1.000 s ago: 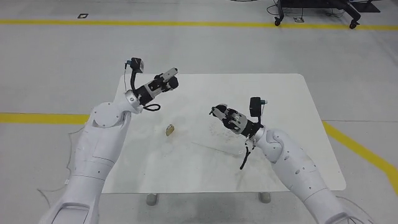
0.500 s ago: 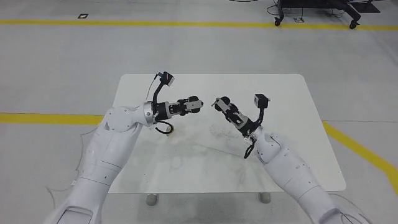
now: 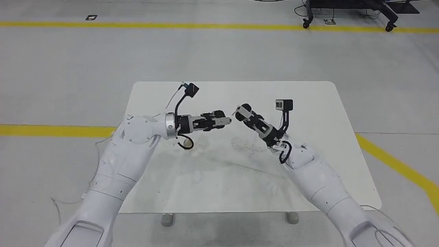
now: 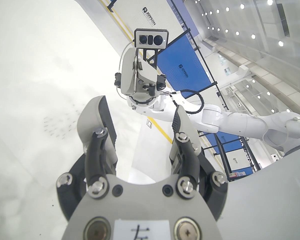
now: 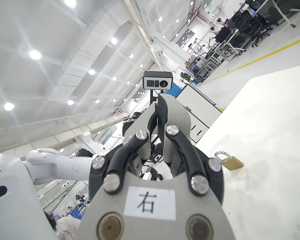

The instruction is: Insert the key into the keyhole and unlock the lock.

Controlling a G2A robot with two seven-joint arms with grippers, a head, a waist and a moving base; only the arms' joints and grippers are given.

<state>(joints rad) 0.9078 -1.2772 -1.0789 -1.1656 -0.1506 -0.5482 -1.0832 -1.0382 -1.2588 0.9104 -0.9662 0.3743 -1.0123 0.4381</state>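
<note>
Two grippers face off at top-view frame centre above worktop. Fingers of left gripper released, empty; right gripper clenched, whether on key we cannot tell. Untouched lock lies on worktop. We judge: left gripper must grasp lock body, keyhole outward.

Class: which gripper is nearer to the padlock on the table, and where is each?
Left, probably. The left gripper hangs above the table just past the padlock, which shows just below its own wrist in the top view; the right gripper, facing it, is farther beyond.
</note>
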